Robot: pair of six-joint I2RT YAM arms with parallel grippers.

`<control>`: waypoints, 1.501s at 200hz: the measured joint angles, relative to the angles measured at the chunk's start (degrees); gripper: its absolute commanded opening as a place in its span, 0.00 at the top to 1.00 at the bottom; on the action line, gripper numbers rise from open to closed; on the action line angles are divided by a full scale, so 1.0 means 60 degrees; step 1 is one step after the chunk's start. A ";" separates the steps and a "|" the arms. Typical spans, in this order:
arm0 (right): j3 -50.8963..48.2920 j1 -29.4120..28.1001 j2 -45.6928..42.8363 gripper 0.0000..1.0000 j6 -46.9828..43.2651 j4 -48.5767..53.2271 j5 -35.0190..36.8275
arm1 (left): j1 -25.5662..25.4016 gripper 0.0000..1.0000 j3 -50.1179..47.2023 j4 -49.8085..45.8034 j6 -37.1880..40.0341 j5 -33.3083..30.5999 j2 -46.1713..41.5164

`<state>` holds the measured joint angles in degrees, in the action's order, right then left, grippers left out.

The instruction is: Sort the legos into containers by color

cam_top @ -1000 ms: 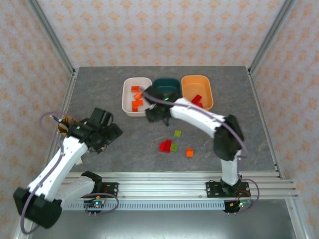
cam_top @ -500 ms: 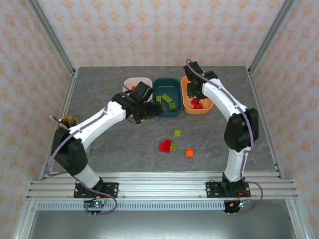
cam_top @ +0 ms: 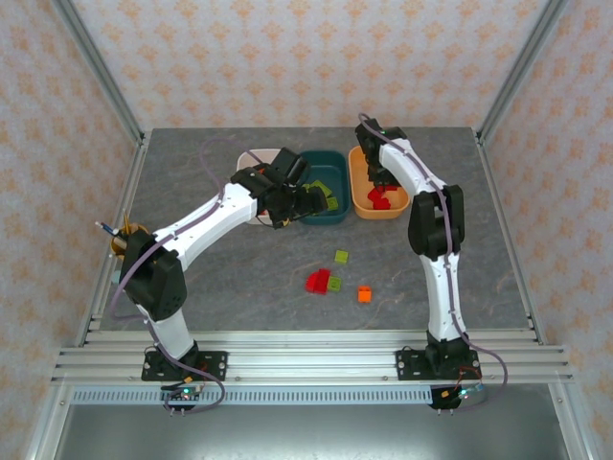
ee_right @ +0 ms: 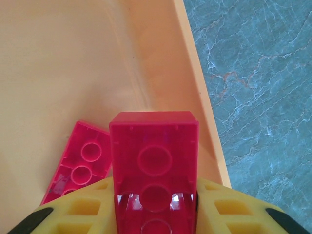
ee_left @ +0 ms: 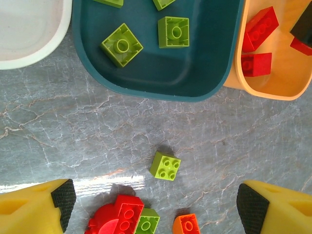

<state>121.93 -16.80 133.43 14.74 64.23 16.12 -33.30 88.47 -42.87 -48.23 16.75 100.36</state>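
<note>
Three bins [ee_left: 195,63], four loose legos [ee_left: 165,165], one red brick [ee_right: 154,141] gripped.

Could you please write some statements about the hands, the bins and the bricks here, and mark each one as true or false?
1. The right hand holds a red brick over the orange bin. True.
2. The left hand is shut on a green brick. False: it is open and holds nothing.
3. The teal bin contains green bricks. True.
4. Every brick is already in a bin. False: a loose green brick, a loose red brick and a loose orange brick lie on the table.
5. The orange bin contains orange bricks. False: red bricks lie in it.
</note>
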 measured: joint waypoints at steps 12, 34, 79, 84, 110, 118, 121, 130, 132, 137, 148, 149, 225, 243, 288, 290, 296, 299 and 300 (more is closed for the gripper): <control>0.0127 0.0015 0.0168 0.57 0.0062 0.0120 0.0069 | 0.0000 0.11 0.0000 -0.0004 0.0029 -0.0004 -0.0004; 0.0138 0.0015 0.0302 0.45 0.0138 0.0313 0.0113 | 0.0000 0.11 -0.0004 -0.0025 0.0040 -0.0007 -0.0022; 0.0175 -0.0018 0.0306 0.35 0.0219 0.0401 0.0062 | 0.0000 0.11 -0.0135 -0.0066 0.0062 -0.0044 -0.0168; 0.0208 -0.0033 0.0306 0.35 0.0208 0.0397 0.0062 | 0.0000 0.11 -0.0138 -0.0087 0.0062 -0.0044 -0.0186; 0.0419 -0.0200 0.0033 0.35 0.0186 0.0397 0.0011 | 0.0000 0.11 -0.0138 -0.0164 0.0168 -0.0113 -0.0251; 0.0459 -0.0284 -0.0208 0.35 0.0186 0.0382 -0.0018 | 0.0000 0.11 -0.0138 -0.0208 0.0222 -0.0117 -0.0273; 0.0459 -0.0321 -0.0310 0.36 0.0186 0.0368 -0.0033 | 0.0000 0.12 -0.0138 -0.0226 0.0248 -0.0120 -0.0273; 0.0459 -0.0415 -0.0685 0.36 0.0186 0.0364 -0.0102 | 0.0000 0.12 -0.0138 -0.0266 0.0306 -0.0120 -0.0288; 0.0459 -0.0437 -0.0798 0.36 0.0186 0.0357 -0.0120 | 0.0000 0.12 -0.0138 -0.0273 0.0313 -0.0120 -0.0288; 0.0459 -0.0492 -0.1042 0.36 0.0186 0.0339 -0.0160 | 0.0000 0.12 -0.0138 -0.0291 0.0335 -0.0131 -0.0291; 0.0306 -0.0605 -0.1727 0.36 0.0186 0.0157 -0.0237 | -0.0015 0.12 -0.0138 -0.0346 0.0390 -0.0149 -0.0291; 0.0262 -0.0619 -0.1821 0.36 0.0186 0.0120 -0.0266 | -0.0018 0.12 -0.0135 -0.0353 0.0404 -0.0153 -0.0288; -0.5880 -0.0750 -0.8659 0.33 0.0729 -0.1632 -0.2590 | -0.0747 0.17 0.0087 -0.0841 0.1137 -0.0459 -0.0018; -0.7654 -0.0750 -0.9788 0.32 0.1107 -0.1869 -0.3690 | -0.1122 0.20 0.0412 -0.0940 0.1319 -0.0590 0.0444; -1.0794 -0.0758 -1.2265 0.31 0.1869 -0.1916 -0.5603 | -0.2000 0.23 0.1494 -0.1246 0.1719 -0.0947 0.2284; -1.0848 -0.0758 -1.2324 0.31 0.1872 -0.1923 -0.5643 | -0.2029 0.23 0.1537 -0.1253 0.1730 -0.0954 0.2350; -1.1078 -0.0758 -1.2582 0.31 0.1909 -0.1920 -0.5785 | -0.2142 0.24 0.1734 -0.1308 0.1803 -0.1053 0.2648; -1.1169 -0.0758 -1.2681 0.31 0.1909 -0.1920 -0.5847 | -0.2186 0.24 0.1821 -0.1322 0.1814 -0.1096 0.2769; -1.1191 -0.0758 -1.2706 0.31 0.1909 -0.1916 -0.5858 | -0.2197 0.24 0.1843 -0.1330 0.1818 -0.1111 0.2805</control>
<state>54.78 -21.34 57.19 26.20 52.73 -19.03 -46.48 99.53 -50.85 -37.32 10.09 117.19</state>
